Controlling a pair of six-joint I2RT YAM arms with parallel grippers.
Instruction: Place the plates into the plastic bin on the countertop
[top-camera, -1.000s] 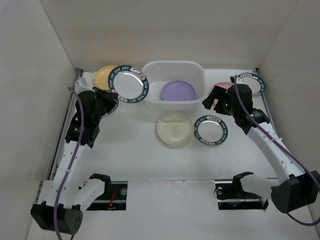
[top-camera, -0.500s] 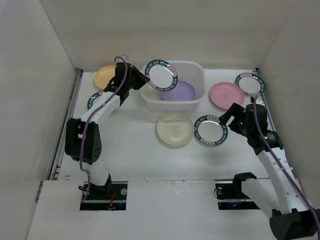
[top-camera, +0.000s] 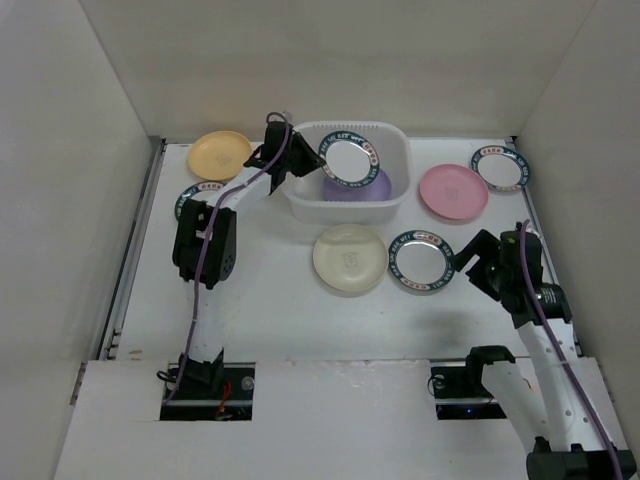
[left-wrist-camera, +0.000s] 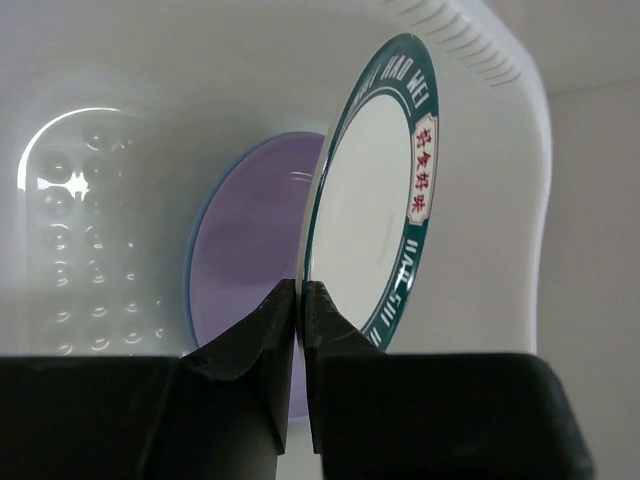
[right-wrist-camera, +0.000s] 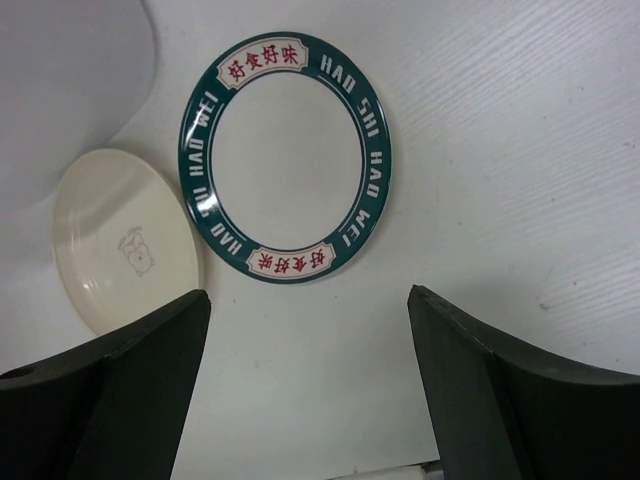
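Note:
My left gripper (top-camera: 304, 166) is shut on the rim of a white teal-rimmed plate (top-camera: 351, 160), holding it on edge over the plastic bin (top-camera: 300, 205); the plate also shows in the left wrist view (left-wrist-camera: 375, 200). A purple plate (top-camera: 372, 187) lies in the bin, with a blue rim behind it (left-wrist-camera: 190, 300). My right gripper (top-camera: 474, 262) is open and empty, just right of a teal-rimmed plate (top-camera: 421, 260) on the countertop (top-camera: 270, 300); that plate also shows in the right wrist view (right-wrist-camera: 285, 158). A cream plate (top-camera: 350, 259), a pink plate (top-camera: 453, 191), a yellow-orange plate (top-camera: 220, 154) and two more teal-rimmed plates (top-camera: 501, 167) (top-camera: 190, 197) lie around.
White walls (top-camera: 60, 200) bound the countertop on three sides. The left arm (top-camera: 205, 245) stretches from its base up to the bin's left end. The right arm (top-camera: 545, 330) stands at the lower right. The cream plate (right-wrist-camera: 120, 240) lies left of the right gripper's fingers.
My left gripper has carried the teal-rimmed plate rightward from the left side to over the bin. My right gripper has drawn back from the pink plate toward the near right.

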